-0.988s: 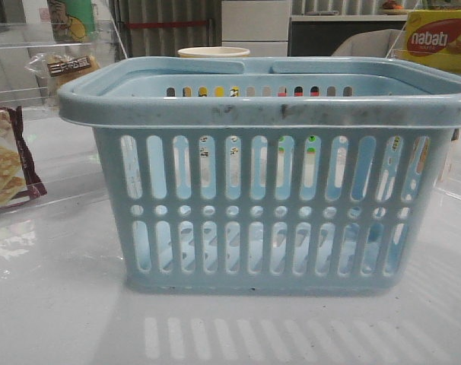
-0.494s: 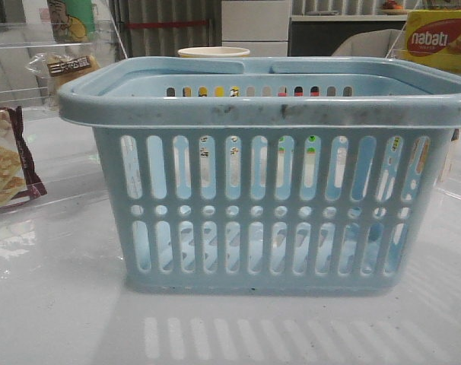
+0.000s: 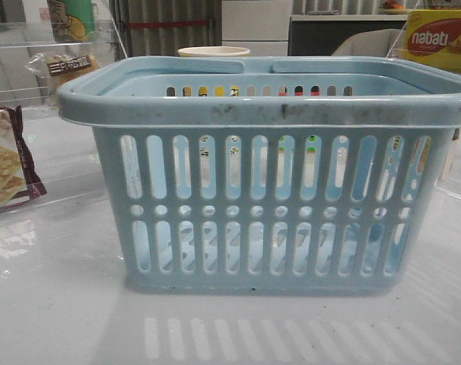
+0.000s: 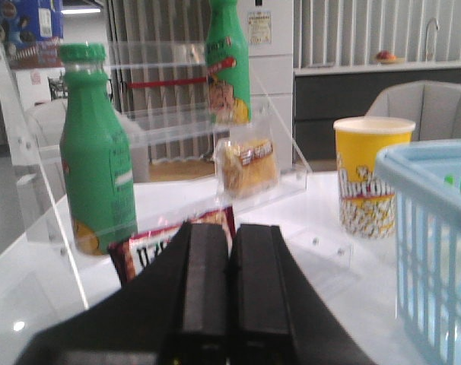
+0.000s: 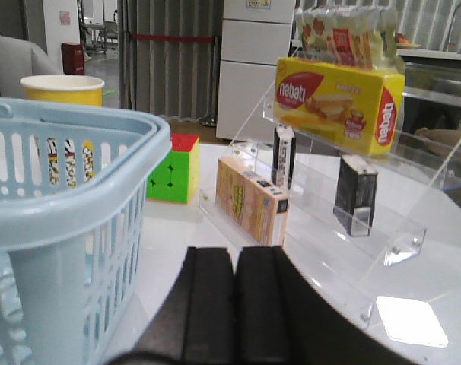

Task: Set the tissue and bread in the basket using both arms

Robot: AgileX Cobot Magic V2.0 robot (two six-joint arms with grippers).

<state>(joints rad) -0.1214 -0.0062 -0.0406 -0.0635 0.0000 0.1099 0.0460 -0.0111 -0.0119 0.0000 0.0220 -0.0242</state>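
Front view: basket point(image 3: 268, 190), light blue, slotted, stood upright at table point(image 3: 55, 304) centre, filling most of the frame; rim scuffed, handles folded down. Bread point(image 3: 63, 68), clear-wrapped with black-and-white label, sat on a clear acrylic rack point(image 3: 17, 46) at 10 o'clock from the basket, well apart from it. Cracker bag point(image 3: 6, 163), maroon-edged, sat at 9 o'clock on the rack's lowest shelf. Yellow nabati box point(image 3: 440, 42) stood at 2 o'clock. Popcorn cup point(image 3: 214, 52) rim showed behind the basket at 12 o'clock.

Left wrist view: left gripper point(image 4: 229, 293), black pads pressed together, nothing between them. Ahead of it: cracker bag point(image 4: 170, 243), bread point(image 4: 248, 163) leaning on the rack shelf, two green bottles point(image 4: 97, 152), popcorn cup point(image 4: 371, 179), basket point(image 4: 436, 228) edge.

Right wrist view: right gripper point(image 5: 234, 312), pads together, holding nothing. Basket point(image 5: 63, 228) just beside it. Tissue point(image 5: 355, 194), small dark packet, stood on the clear rack point(image 5: 398, 228) below the nabati box point(image 5: 341, 103). Also present: a slim black-and-white packet point(image 5: 283, 156), a tan box point(image 5: 252, 199), a colour cube point(image 5: 173, 169), popcorn cup point(image 5: 61, 89)
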